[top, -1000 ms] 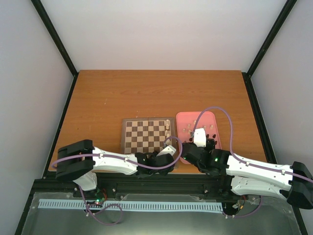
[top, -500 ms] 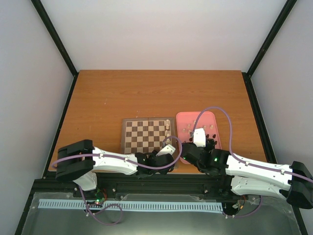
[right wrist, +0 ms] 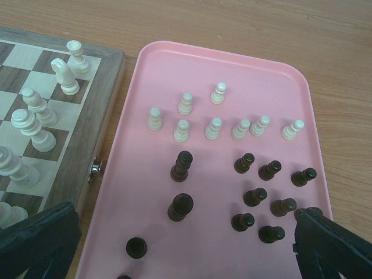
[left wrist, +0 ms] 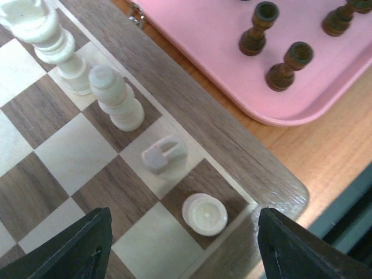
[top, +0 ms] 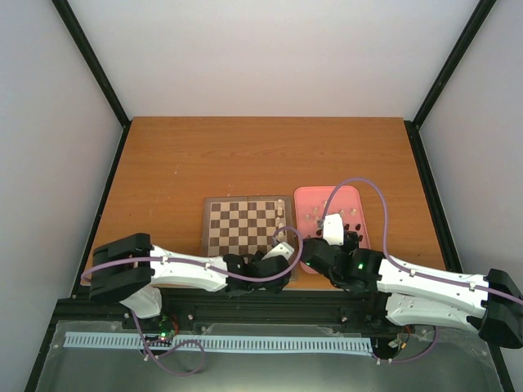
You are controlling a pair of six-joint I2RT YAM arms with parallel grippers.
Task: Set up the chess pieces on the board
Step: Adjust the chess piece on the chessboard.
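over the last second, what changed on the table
The left arm eased slightly back toward the near edge, its elbow sliding left; its end effector is open above the board's near right corner. The right arm, pink tray and pieces stayed put.

My left arm [top: 188, 273] and right arm [top: 433, 287] have white shells, black joints and purple cables [top: 372, 192]; my left gripper [left wrist: 183, 235] is black.

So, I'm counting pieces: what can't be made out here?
Top view: left gripper covers the board's near right corner; chess pieces too small to identify.
Left wrist view: top edge crops the farthest cream piece.
Right wrist view: frame cuts off most of the board and the pink tray's near end.
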